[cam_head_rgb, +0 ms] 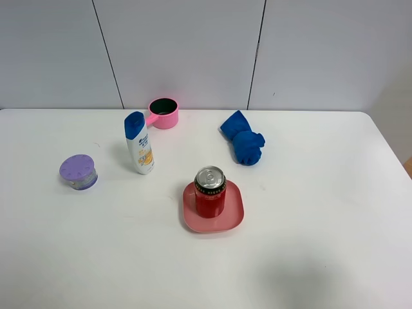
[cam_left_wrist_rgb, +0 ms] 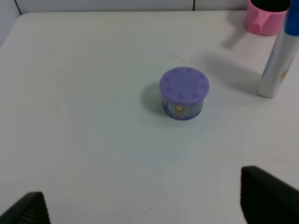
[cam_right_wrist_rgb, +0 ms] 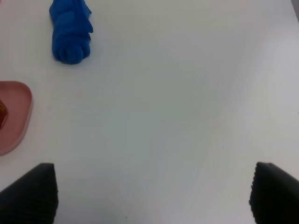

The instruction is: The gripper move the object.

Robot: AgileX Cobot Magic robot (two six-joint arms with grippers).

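Note:
A red soda can (cam_head_rgb: 210,191) with a silver top stands upright on a pink square plate (cam_head_rgb: 233,216) near the middle of the table. Neither arm shows in the exterior high view. In the left wrist view my left gripper (cam_left_wrist_rgb: 149,205) is open, its black fingertips (cam_left_wrist_rgb: 268,196) wide apart above bare table, short of a purple round container (cam_left_wrist_rgb: 183,92). In the right wrist view my right gripper (cam_right_wrist_rgb: 152,196) is open over bare table; the plate's edge (cam_right_wrist_rgb: 16,116) and a sliver of the can (cam_right_wrist_rgb: 2,113) show at the side.
A white-and-blue shampoo bottle (cam_head_rgb: 140,143) stands left of the can. A pink cup (cam_head_rgb: 163,112) sits at the back. A blue glove-like toy (cam_head_rgb: 244,139) lies back right. The purple container (cam_head_rgb: 78,171) sits at the left. The table's back edge meets a white wall.

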